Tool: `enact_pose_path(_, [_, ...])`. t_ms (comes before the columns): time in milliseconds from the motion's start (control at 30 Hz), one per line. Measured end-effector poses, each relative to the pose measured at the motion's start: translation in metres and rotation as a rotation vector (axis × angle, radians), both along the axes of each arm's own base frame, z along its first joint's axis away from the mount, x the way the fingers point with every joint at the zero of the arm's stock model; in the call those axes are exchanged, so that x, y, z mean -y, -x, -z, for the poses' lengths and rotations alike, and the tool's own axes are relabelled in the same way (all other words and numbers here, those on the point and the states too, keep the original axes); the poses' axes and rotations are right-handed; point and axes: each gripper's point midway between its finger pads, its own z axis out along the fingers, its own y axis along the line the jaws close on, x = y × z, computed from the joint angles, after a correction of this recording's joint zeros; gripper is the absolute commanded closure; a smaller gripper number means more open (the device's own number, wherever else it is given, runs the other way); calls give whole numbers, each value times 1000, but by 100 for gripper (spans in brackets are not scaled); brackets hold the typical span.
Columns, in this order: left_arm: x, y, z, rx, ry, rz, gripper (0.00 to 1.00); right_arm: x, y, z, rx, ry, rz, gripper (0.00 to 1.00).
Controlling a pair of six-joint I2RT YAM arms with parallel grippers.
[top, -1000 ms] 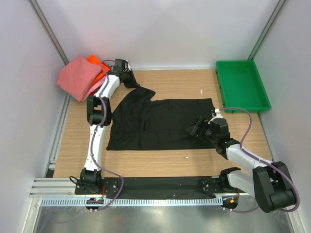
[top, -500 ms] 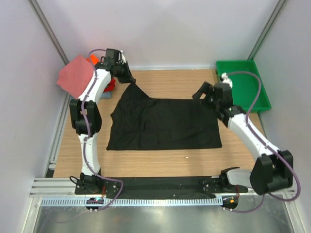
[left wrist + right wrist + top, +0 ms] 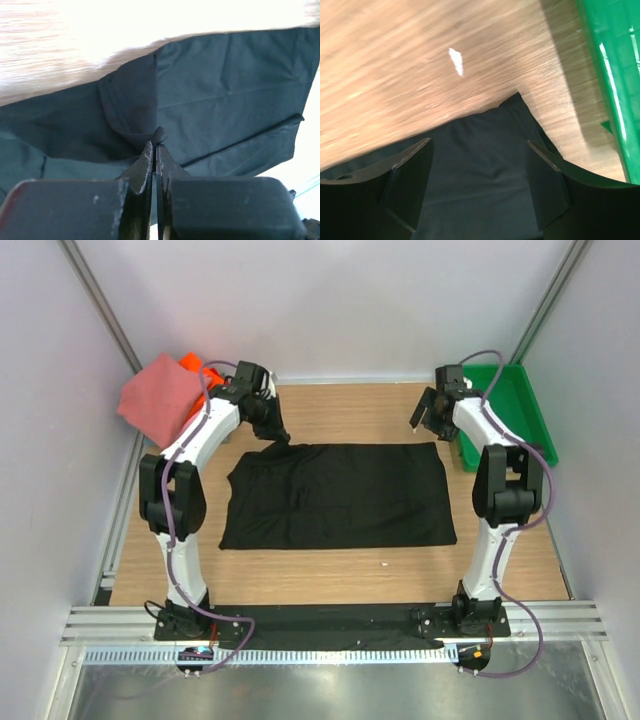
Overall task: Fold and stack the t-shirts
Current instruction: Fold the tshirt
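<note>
The black t-shirt (image 3: 340, 495) lies spread almost flat on the wooden table. My left gripper (image 3: 277, 436) is at its far left corner, shut on a pinch of the black cloth (image 3: 159, 135). My right gripper (image 3: 425, 420) is open and empty, hovering over the shirt's far right corner (image 3: 515, 102), with its fingers (image 3: 405, 170) apart on either side of the cloth. A salmon-pink folded shirt (image 3: 160, 398) lies on an orange one (image 3: 207, 370) at the far left corner of the table.
The green plastic tray (image 3: 512, 415) stands at the far right, next to my right arm; its rim also shows in the right wrist view (image 3: 615, 75). A white speck (image 3: 455, 61) lies on the wood beyond the shirt corner. Grey walls close in three sides.
The left gripper has risen and come nearer with the shirt's corner, flattening the cloth. The right arm has swung from the near right to the shirt's far right corner.
</note>
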Motion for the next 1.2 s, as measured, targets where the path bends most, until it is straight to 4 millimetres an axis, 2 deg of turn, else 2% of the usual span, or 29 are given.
enact_pose_path(67, [-3,1,-1,2,-2,-7,100,2,-4,20,-58,16,-5,25])
enact_pose_path(233, [-6,5,-8,17,3,-10,100,9,-7,48,-141,65,0,27])
enact_pose_path(433, [-6,5,-19,45,11,-8,100,18,-7,57,-173,110,19,34])
enact_pose_path(667, [-7,7,-16,37,9,-9,100,24,-6,76,-208,121,27,43])
enact_pose_path(833, [-7,8,-14,33,7,-9,100,24,-11,78,-193,120,30,59])
enact_pose_path(900, [-7,8,-14,32,7,-9,100,24,-12,78,-188,120,31,72])
enact_pose_path(1033, [-7,8,-14,33,6,-9,100,24,-13,78,-183,117,30,86])
enact_pose_path(1067, [-7,8,-14,33,5,-10,100,23,-14,78,-182,117,30,94])
enact_pose_path(1200, [-9,7,-13,39,-9,-8,100,23,-14,78,-182,115,25,99])
